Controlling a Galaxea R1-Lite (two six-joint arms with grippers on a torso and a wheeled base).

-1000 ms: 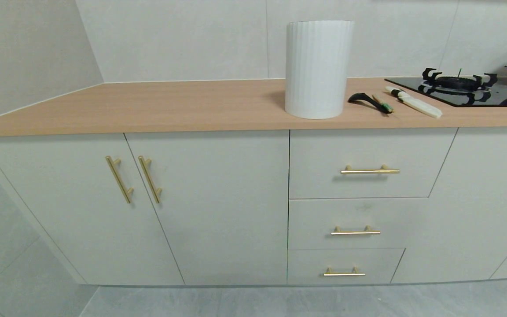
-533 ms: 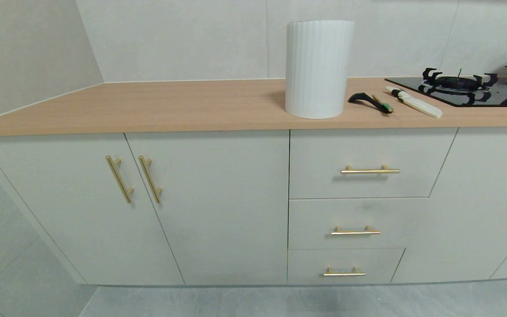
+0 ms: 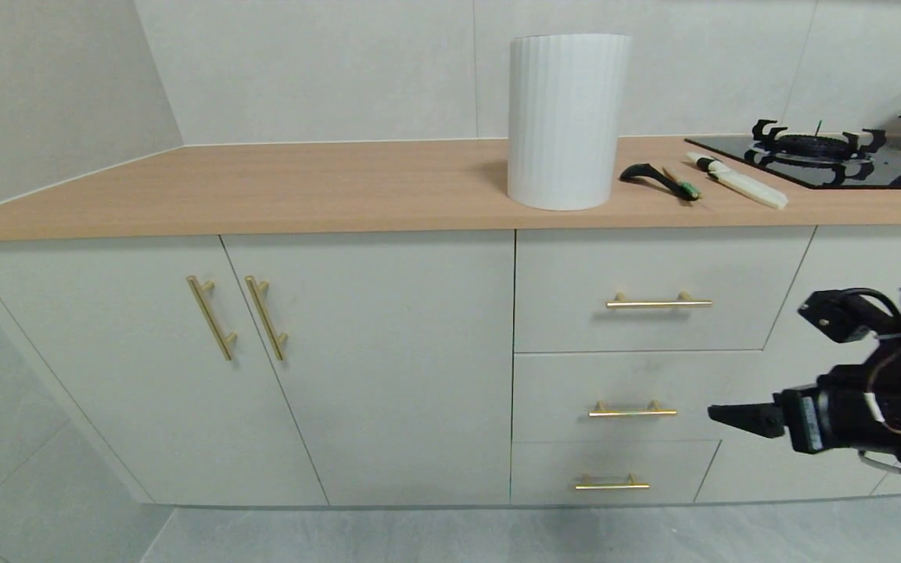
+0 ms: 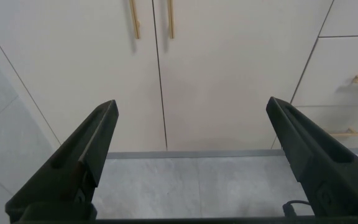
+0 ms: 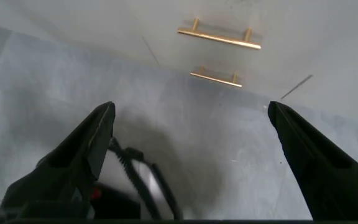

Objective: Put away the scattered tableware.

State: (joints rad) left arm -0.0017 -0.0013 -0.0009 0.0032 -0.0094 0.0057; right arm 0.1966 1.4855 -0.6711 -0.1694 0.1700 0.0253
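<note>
My left claw [image 4: 191, 107] and right claw [image 5: 190, 111] both gape wide, empty. The black-handled utensil [image 3: 648, 175] and cream utensil [image 3: 741, 187] lie near the bench's [image 3: 302, 188] front edge, beside the ribbed holder [image 3: 565, 121]. They're probably light, stiff and slick, so I'd pinch them mid-handle.

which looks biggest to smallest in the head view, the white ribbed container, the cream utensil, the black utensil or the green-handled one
1. white ribbed container, by far.
2. cream utensil.
3. black utensil and green-handled one: they lie close together and look alike in size, so unranked.
</note>
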